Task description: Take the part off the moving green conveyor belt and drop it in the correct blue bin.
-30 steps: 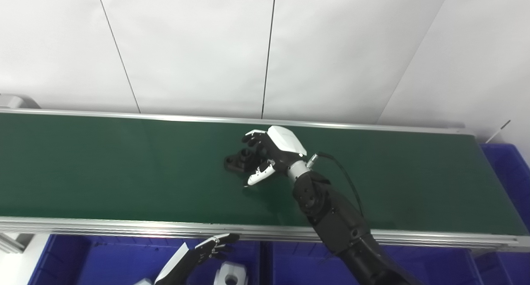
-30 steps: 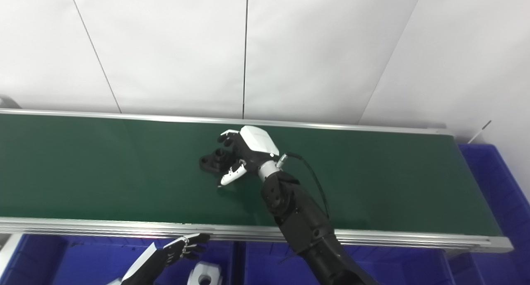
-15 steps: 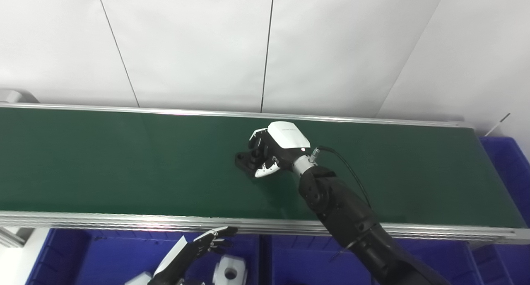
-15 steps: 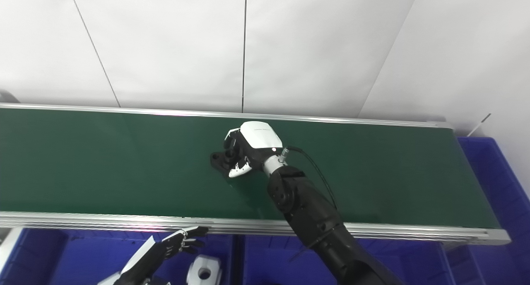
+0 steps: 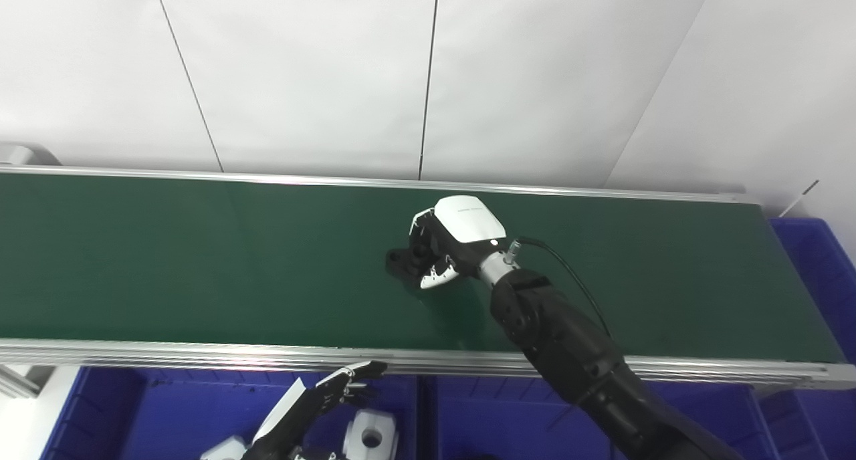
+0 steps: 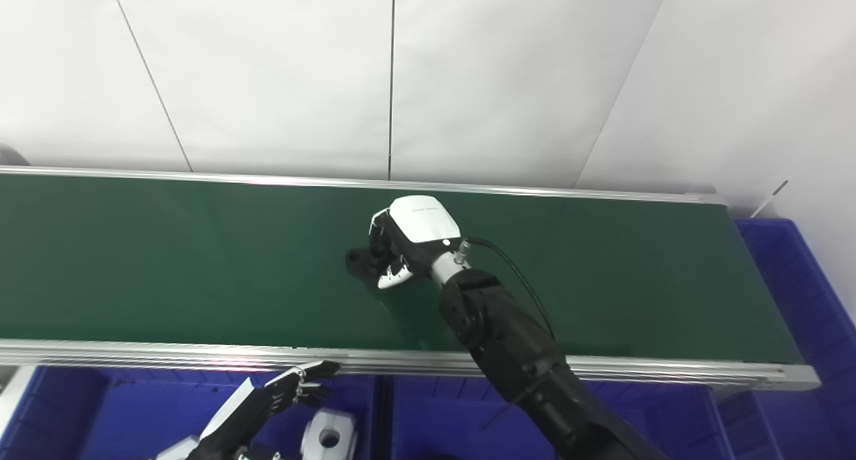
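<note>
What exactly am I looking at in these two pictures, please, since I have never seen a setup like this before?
Both pictures come from two cameras side by side on a humanoid robot's head, so they show one scene from slightly different spots. The robot looks down on a green conveyor belt with metal rails, in front of a white wall. Its arms enter from the bottom edge. The right hand, white-backed on a black arm, is over the middle of the belt with its fingers curled around a small black part, which seems to rest on the belt. Below the near rail stand blue bins. The left hand hovers open over one of them, holding nothing. That bin has white parts in it. Another blue bin stands at the belt's right end.
</note>
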Controlling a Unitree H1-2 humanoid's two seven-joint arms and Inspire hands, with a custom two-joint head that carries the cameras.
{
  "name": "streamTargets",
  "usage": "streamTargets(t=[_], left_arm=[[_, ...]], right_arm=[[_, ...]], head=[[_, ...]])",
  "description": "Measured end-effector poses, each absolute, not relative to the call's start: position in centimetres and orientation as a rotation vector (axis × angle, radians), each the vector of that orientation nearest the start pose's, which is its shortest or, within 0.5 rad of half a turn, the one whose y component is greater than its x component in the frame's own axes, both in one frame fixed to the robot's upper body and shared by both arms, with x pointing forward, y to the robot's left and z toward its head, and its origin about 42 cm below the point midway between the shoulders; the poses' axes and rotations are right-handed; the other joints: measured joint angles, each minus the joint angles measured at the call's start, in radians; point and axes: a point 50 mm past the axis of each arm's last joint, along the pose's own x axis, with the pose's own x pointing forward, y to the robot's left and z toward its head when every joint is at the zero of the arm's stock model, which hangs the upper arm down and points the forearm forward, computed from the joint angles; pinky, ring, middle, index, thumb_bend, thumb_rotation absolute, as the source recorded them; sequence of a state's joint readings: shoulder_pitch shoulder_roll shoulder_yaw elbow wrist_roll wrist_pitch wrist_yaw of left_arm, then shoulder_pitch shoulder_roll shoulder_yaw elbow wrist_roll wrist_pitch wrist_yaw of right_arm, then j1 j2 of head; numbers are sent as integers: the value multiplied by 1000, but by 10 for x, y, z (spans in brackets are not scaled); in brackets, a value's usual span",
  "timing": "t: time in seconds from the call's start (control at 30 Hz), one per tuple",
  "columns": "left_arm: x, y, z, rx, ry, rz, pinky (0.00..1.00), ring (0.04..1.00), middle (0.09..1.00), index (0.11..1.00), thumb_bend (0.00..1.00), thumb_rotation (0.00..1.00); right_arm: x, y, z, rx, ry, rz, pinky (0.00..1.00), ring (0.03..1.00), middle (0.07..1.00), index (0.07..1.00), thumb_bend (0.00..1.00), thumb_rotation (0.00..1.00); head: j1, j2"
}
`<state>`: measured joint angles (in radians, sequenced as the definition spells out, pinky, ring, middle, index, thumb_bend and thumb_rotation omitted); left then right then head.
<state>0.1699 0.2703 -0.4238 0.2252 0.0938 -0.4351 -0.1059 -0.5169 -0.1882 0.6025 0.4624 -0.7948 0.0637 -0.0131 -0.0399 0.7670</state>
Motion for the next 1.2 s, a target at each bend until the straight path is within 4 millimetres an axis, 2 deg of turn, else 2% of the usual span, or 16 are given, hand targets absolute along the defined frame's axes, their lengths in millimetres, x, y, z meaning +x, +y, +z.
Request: streamTargets(t=[0.1, 0.2, 0.27, 0.33, 0.43, 0.63, 0.73, 0.83, 0.93, 1.03, 1.13, 1.2], left_arm=[[179, 203, 9, 271, 18, -563, 709, 757, 844, 843, 842, 235], [180, 203, 10, 270, 16, -566, 707, 757, 843, 842, 840, 233], [180, 203, 10, 270, 15, -568, 704, 755, 843, 842, 841, 235], [180, 203, 10, 270, 15, -568, 708, 758, 844, 842, 840, 232], [180, 204, 10, 271, 15, -572, 710, 760, 843, 840, 844, 234], [181, 205, 13, 271, 9, -572, 710, 759, 839, 841, 845, 233], [182, 206, 14, 273, 2, -572, 709, 757, 840, 842, 848, 240], [184, 207, 17, 274, -6, -576, 711, 759, 839, 844, 855, 252], [183, 210, 17, 275, -1, -579, 711, 759, 834, 844, 859, 253], [181, 213, 17, 277, 1, -577, 706, 756, 831, 844, 855, 259], [182, 214, 19, 278, -2, -577, 704, 752, 826, 845, 854, 260], [182, 214, 19, 279, -5, -580, 709, 753, 819, 844, 860, 266]], right_arm=[[387, -122, 106, -1210, -201, 508, 229, 341, 466, 546, 507, 0], [366, -126, 108, -1150, -209, 507, 226, 417, 433, 526, 514, 0], [352, -132, 115, -1109, -233, 486, 240, 353, 456, 543, 508, 0], [341, -140, 126, -1065, -263, 446, 222, 421, 427, 528, 514, 0], [325, -153, 149, -1000, -333, 365, 239, 445, 462, 505, 518, 0], [284, -170, 160, -903, -349, 326, 196, 444, 497, 481, 518, 0], [266, -179, 161, -889, -333, 326, 247, 448, 500, 479, 518, 0], [249, -188, 152, -877, -282, 319, 323, 417, 532, 498, 512, 0], [224, -197, 136, -877, -202, 350, 270, 445, 483, 500, 517, 0], [203, -205, 120, -892, -119, 393, 272, 449, 464, 512, 518, 0], [189, -212, 100, -904, -43, 430, 296, 390, 495, 531, 511, 0], [181, -217, 83, -905, 9, 441, 290, 361, 476, 545, 508, 0]], head=[[3, 3], [5, 5], [2, 6], [2, 9], [2, 12], [0, 26], [-3, 35], [-12, 49], [-20, 57], [-31, 66], [-31, 72], [-28, 78]])
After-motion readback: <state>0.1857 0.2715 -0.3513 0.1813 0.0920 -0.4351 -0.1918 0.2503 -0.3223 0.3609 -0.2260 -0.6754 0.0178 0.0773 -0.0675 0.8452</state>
